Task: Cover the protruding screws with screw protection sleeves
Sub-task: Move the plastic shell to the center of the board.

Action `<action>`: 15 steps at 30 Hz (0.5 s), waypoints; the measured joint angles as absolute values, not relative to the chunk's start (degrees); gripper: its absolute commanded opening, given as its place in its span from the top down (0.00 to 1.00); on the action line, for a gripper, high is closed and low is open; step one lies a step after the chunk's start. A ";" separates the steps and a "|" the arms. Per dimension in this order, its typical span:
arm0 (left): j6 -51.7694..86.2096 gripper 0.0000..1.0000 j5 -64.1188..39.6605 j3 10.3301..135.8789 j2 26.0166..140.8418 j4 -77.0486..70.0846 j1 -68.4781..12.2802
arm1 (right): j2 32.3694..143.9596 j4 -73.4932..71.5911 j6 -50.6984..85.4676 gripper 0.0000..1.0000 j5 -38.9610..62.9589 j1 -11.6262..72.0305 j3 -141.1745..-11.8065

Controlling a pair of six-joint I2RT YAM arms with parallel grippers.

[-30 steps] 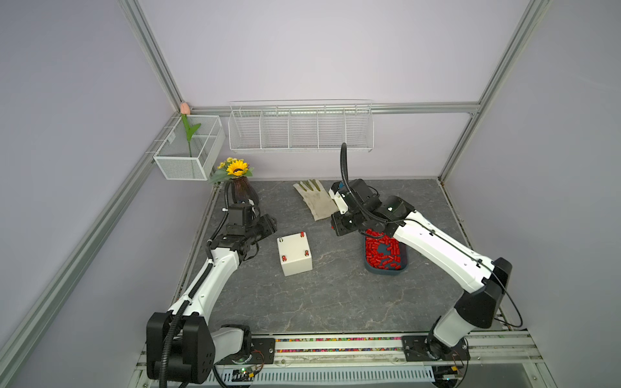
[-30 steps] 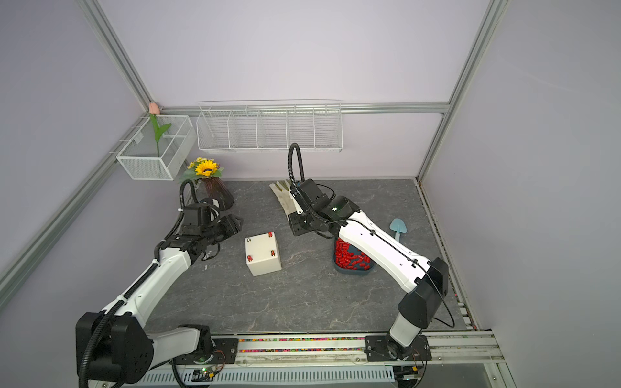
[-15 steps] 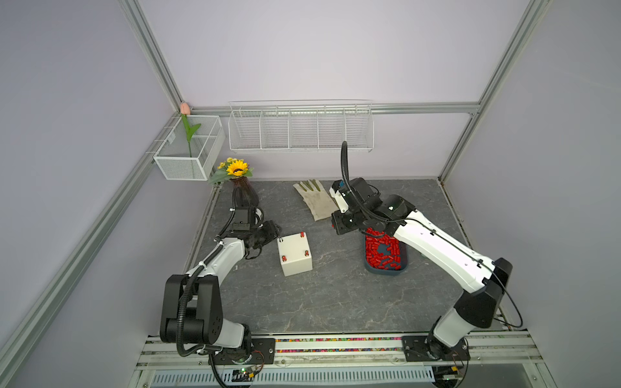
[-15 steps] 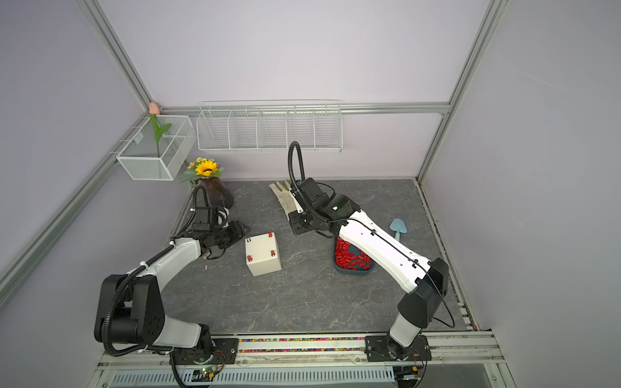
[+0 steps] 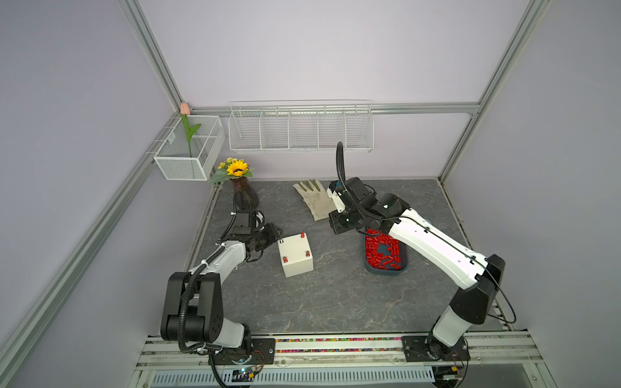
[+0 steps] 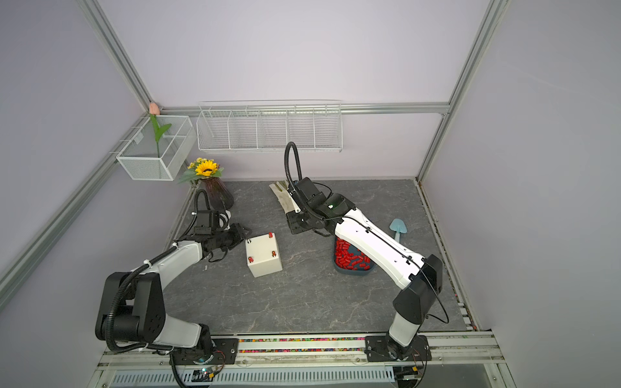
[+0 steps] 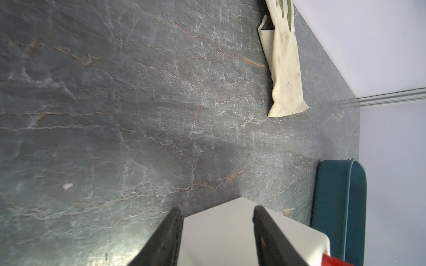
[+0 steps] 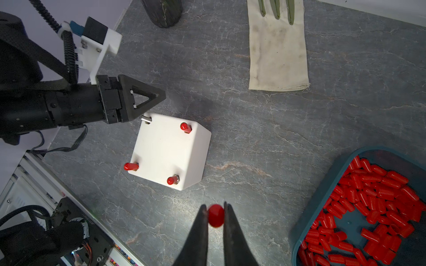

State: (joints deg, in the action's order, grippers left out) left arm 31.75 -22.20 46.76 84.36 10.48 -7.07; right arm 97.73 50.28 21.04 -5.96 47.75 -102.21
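The white box (image 5: 295,257) (image 8: 170,149) stands left of centre. Red screw protection sleeves cap three of its corners (image 8: 185,127) (image 8: 130,166) (image 8: 172,180). One protruding screw (image 8: 146,119) (image 5: 281,240) is bare at the back-left corner. My left gripper (image 5: 274,231) (image 8: 159,96) hangs tilted right by that corner. In the left wrist view its jaws (image 7: 214,214) stand open, with the box's face beyond them. My right gripper (image 8: 215,208) (image 5: 339,225) hovers right of the box, shut on one red sleeve (image 8: 216,215). Several more sleeves (image 8: 373,195) fill the teal tray (image 8: 297,239) (image 5: 386,272).
A cream glove (image 5: 316,201) (image 7: 285,69) lies at the back, partly under my right wrist. A dark vase with a sunflower (image 5: 243,195) stands behind my left arm. A pale blue scoop (image 6: 398,228) lies right of the tray. Wire baskets (image 5: 300,129) hang on the back wall.
My left arm has folded lower, and its gripper has slid right, up to the box's back-left corner. The right arm and its red sleeve have not moved.
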 measured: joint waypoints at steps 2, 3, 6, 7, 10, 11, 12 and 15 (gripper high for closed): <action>32.16 0.50 -22.17 46.46 84.38 10.11 -7.75 | 97.76 50.30 21.04 0.84 -5.96 47.75 -102.32; 32.32 0.51 -22.17 46.33 84.38 9.91 -8.14 | 97.76 50.28 21.02 0.84 -5.96 47.75 -102.35; 32.80 0.51 -22.17 45.95 84.58 9.21 -9.54 | 97.76 50.30 21.02 0.84 -5.96 47.75 -102.43; 32.99 0.51 -22.15 45.87 84.68 8.97 -10.04 | 97.76 50.28 21.02 0.84 -5.96 47.75 -102.43; 33.91 0.51 -22.13 45.71 84.95 8.51 -11.64 | 97.76 50.30 21.02 0.84 -5.96 47.75 -102.43; 34.24 0.52 -22.13 45.63 84.99 8.29 -12.12 | 97.76 50.28 21.02 0.84 -5.96 47.75 -102.43; 34.61 0.52 -22.13 45.45 84.99 7.90 -12.69 | 97.73 50.30 21.02 0.84 -5.96 47.75 -102.43; 35.83 0.52 -22.09 44.86 84.99 6.61 -14.02 | 97.76 50.28 21.02 0.84 -5.96 47.77 -102.43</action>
